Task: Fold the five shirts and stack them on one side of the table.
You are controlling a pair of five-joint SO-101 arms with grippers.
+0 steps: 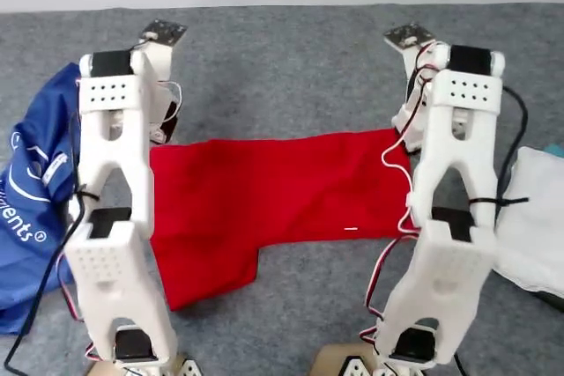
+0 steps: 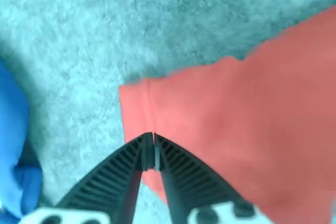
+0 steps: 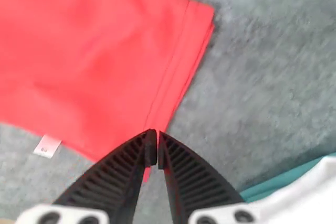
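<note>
Left gripper (image 2: 153, 141) and right gripper (image 3: 157, 135), closed and empty, are above red shirt (image 1: 264, 195) ends.

Garments on the worktop (image 1: 291, 50): four counted; one red shirt (image 1: 264, 200), one blue shirt (image 1: 35, 200), one white shirt (image 1: 533, 217), one teal garment (image 1: 555, 150) visible as an edge strip. Arms: two, left arm (image 1: 110, 156) and right arm (image 1: 454, 165); end effectors: two, left end effector (image 2: 153, 140) and right end effector (image 3: 156, 132); white labels on the red shirt: one label (image 3: 47, 146).
</note>
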